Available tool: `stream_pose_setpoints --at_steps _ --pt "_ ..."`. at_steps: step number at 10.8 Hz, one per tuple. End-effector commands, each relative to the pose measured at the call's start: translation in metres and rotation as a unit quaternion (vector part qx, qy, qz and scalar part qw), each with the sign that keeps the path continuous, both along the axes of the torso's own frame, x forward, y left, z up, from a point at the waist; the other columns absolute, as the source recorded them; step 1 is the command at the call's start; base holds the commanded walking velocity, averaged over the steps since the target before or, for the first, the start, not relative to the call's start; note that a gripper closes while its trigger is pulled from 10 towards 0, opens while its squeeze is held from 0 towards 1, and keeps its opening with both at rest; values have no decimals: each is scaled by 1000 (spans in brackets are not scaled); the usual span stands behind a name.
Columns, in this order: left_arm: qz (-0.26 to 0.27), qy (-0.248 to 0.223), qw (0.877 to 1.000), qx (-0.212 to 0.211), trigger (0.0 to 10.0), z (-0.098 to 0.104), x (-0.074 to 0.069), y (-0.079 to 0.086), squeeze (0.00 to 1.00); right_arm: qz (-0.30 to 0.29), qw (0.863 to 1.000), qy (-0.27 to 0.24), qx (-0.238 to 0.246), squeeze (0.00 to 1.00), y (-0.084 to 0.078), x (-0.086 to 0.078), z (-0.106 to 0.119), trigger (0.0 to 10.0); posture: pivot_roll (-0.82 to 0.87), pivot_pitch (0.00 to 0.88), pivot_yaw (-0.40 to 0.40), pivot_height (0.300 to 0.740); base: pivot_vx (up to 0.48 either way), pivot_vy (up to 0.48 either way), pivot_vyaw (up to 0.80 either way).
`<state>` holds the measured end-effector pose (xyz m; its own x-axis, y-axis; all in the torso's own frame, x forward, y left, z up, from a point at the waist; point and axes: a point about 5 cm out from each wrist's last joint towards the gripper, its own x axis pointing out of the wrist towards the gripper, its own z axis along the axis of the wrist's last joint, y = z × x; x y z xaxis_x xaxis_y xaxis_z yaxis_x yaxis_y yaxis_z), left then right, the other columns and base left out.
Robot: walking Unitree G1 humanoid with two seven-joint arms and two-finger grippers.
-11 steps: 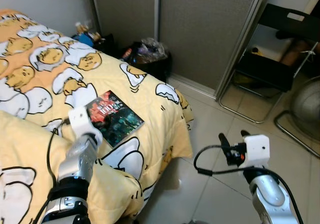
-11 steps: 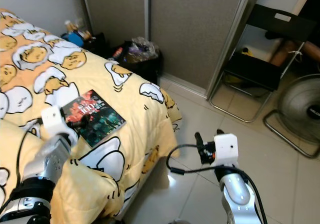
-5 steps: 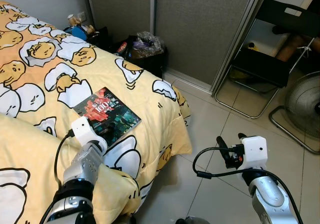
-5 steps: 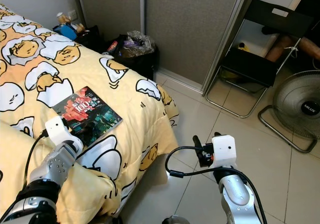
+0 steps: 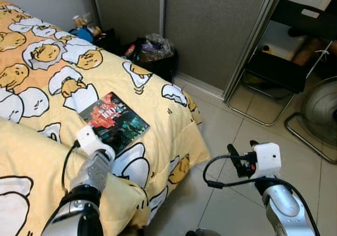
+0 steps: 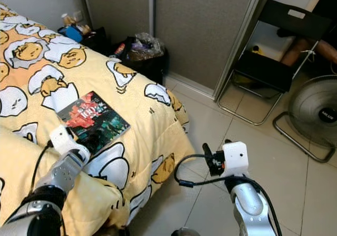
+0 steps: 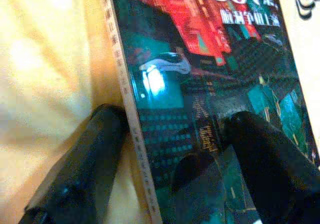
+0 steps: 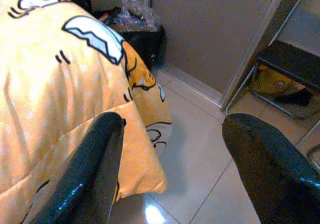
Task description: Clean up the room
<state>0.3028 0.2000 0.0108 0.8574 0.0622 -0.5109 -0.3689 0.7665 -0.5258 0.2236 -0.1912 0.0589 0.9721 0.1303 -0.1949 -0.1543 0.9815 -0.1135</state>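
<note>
- Left tool [image 7: 172, 149] spread wide at the near edge of the book [image 5: 114, 121]: one finger [image 7: 80, 169] on the yellow duvet [image 5: 158, 115] just outside the book's edge, other finger on the cover. Not clamped.
- Book lies flat on the bed, touching the tool, at approx 12 o'clock from the left wrist in head view.
- Cover: red/teal, large "100" legible w/ Chinese characters beside it; rest too blurred to read.
- Right tool [image 5: 241, 153] w/ fingers wide apart, holding nothing, above the tiled floor [image 5: 221, 136] off the bed corner, well apart from book.
- Farther, 12 o'clock: black rubbish bag [image 5: 155, 54] by sliding door.
- 2 o'clock: folding chair [image 5: 279, 70]; fan [image 6: 316, 112] w/ hub label too small to read.
</note>
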Motion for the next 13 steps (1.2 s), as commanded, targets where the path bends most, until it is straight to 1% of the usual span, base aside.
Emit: stream_pose_setpoints --at_steps 1,2,3,4,6,7,8,9,11,12,13 --pt "-1 36 998 -46 0 -17 -11 -12 0 -1 1000 5 1 0 -2 1 0 10000 -139 55 -41 740 0 0 0" --pt "25 -8 995 -100 0 -12 -6 -10 0 2 1000 7 4 0 1 4 -1 10000 -140 54 -43 740 0 0 0" --pt "24 -28 993 -109 0 -8 -4 -11 0 2 1000 7 5 0 1 4 -1 10000 -140 54 -43 740 0 0 0" --pt "22 -34 993 -114 0 -9 -4 -11 0 2 1000 10 7 0 2 4 -2 10000 -137 55 -45 740 0 0 0" --pt "-5 -48 990 -129 0 -13 -8 -21 0 4 1000 13 10 0 4 4 -4 10000 -136 56 -47 740 0 0 0" --pt "-10 -49 990 -131 0 -14 -8 -23 0 5 1000 14 11 0 4 4 -4 10000 -135 57 -47 740 0 0 0" --pt "-33 -53 988 -139 0 -16 -10 -31 0 6 1000 15 12 0 5 3 -5 10000 -135 60 -46 740 0 0 0" --pt "-42 -55 987 -142 0 -18 -12 -34 0 6 1000 15 12 0 5 3 -5 10000 -134 60 -44 740 0 0 0" --pt "-42 -65 983 -168 0 -15 -10 -36 0 7 1000 17 15 0 6 1 -7 10000 -130 55 -44 740 0 0 0" --pt "-42 -86 979 -179 0 -8 -4 -39 0 8 1000 18 17 0 6 3 -7 10000 -128 48 -45 740 0 0 0" --pt "-42 -94 978 -180 0 -6 -1 -39 0 9 1000 16 18 0 7 4 -6 10000 -123 35 -42 740 0 0 0"
